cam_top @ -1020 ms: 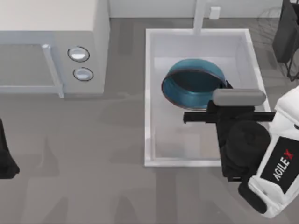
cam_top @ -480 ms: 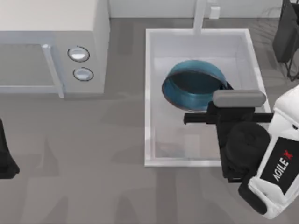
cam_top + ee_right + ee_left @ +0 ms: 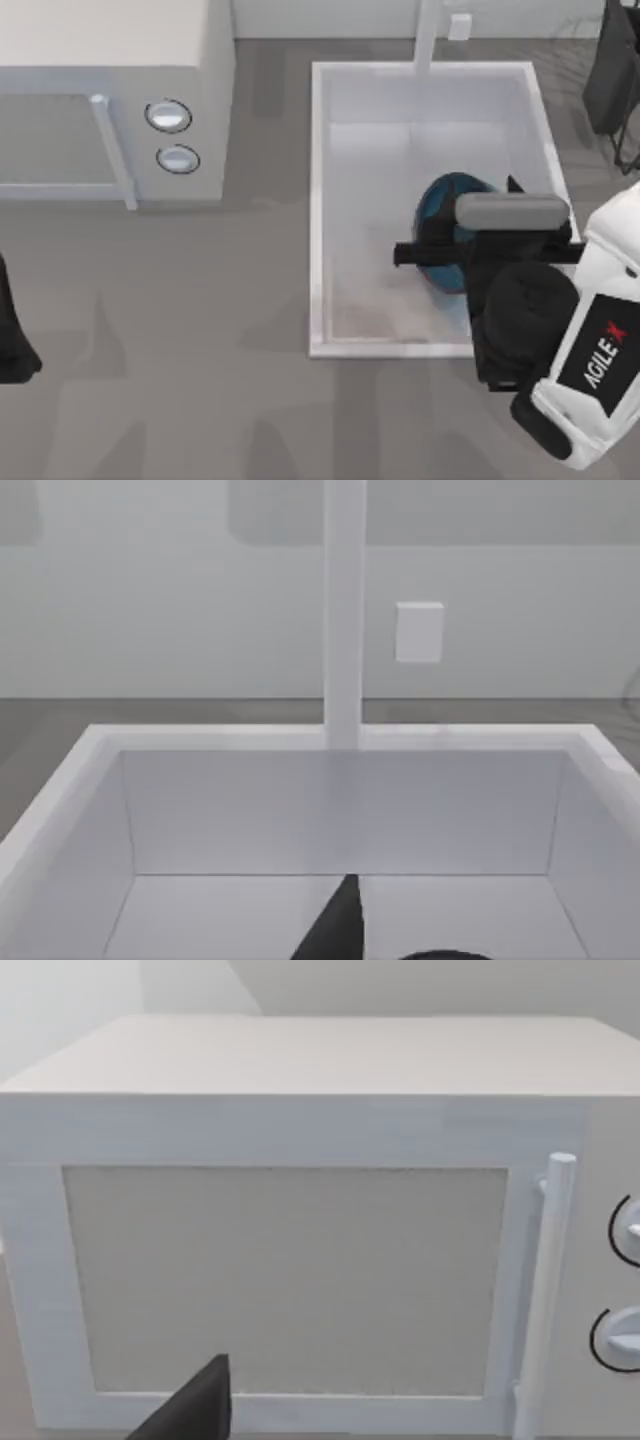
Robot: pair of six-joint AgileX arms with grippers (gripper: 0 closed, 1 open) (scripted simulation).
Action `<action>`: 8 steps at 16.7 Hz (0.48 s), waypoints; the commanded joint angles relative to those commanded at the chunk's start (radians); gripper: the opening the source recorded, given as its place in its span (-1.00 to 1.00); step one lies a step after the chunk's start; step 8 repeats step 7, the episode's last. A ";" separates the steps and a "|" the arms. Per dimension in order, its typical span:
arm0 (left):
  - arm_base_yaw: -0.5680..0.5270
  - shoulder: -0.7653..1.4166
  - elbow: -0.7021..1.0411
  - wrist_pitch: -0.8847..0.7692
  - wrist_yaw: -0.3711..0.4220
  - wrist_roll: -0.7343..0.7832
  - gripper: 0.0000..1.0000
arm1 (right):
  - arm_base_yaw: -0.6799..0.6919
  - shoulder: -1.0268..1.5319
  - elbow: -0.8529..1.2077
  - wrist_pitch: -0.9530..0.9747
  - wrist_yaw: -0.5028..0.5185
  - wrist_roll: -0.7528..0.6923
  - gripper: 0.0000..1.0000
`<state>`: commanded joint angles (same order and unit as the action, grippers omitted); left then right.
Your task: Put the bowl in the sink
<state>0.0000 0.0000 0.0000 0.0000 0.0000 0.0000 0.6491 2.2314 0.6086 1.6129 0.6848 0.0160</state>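
Top view: the bowl is lying inside the sink, toward its right wall and partly hidden beneath the right gripper, whose finger state cannot be told, while the left arm is sitting parked at the table's left edge.

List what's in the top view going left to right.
Left arm, parked at the left edge → microwave → its two knobs → sink, left rim → bowl inside the sink → right arm over the sink's right rim.
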 joint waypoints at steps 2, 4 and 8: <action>0.000 0.000 0.000 0.000 0.000 0.000 1.00 | 0.000 0.000 0.000 0.000 0.000 0.000 1.00; 0.000 0.000 0.000 0.000 0.000 0.000 1.00 | 0.000 0.000 0.000 0.000 0.000 0.000 1.00; 0.000 0.000 0.000 0.000 0.000 0.000 1.00 | 0.000 0.000 0.000 0.000 0.000 0.000 1.00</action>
